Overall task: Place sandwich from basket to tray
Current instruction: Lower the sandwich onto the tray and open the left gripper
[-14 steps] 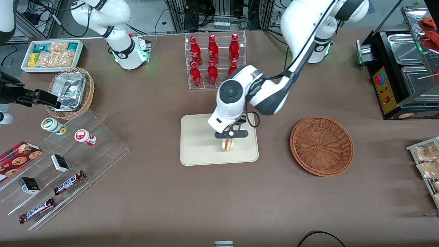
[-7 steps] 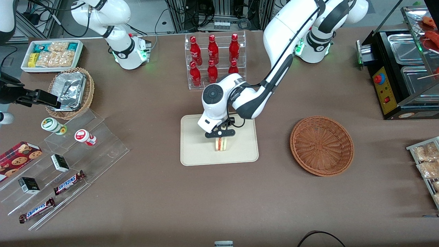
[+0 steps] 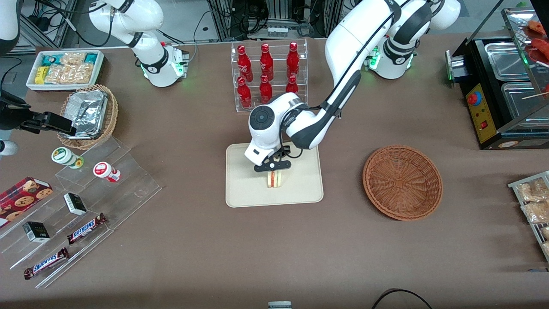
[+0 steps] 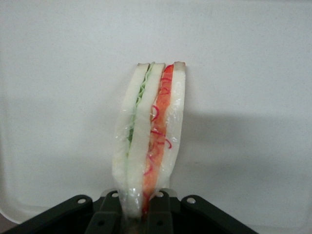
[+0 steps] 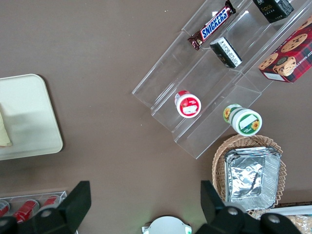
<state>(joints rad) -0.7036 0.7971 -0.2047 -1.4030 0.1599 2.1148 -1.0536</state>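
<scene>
The sandwich (image 3: 274, 179), a white bread wedge with red and green filling, stands on edge at the middle of the cream tray (image 3: 244, 189). My left gripper (image 3: 273, 165) is shut on its narrow end, just above the tray. In the left wrist view the sandwich (image 4: 148, 131) rises from between my fingers (image 4: 163, 204) against the tray's pale surface (image 4: 243, 73). The reddish-brown basket (image 3: 402, 182) sits empty on the table beside the tray, toward the working arm's end. The tray's corner (image 5: 29, 117) and a sliver of the sandwich (image 5: 4, 131) show in the right wrist view.
A clear rack of red bottles (image 3: 268, 75) stands farther from the front camera than the tray. Clear stepped shelves (image 3: 85, 201) with candy bars and cups, a tan basket with foil (image 3: 88, 113) and a white snack bin (image 3: 64, 68) lie toward the parked arm's end. A black food warmer (image 3: 502, 86) lies toward the working arm's end.
My gripper has carried the sandwich across the tray toward the parked arm's end and lowered it to the tray's middle. The basket has not moved.
</scene>
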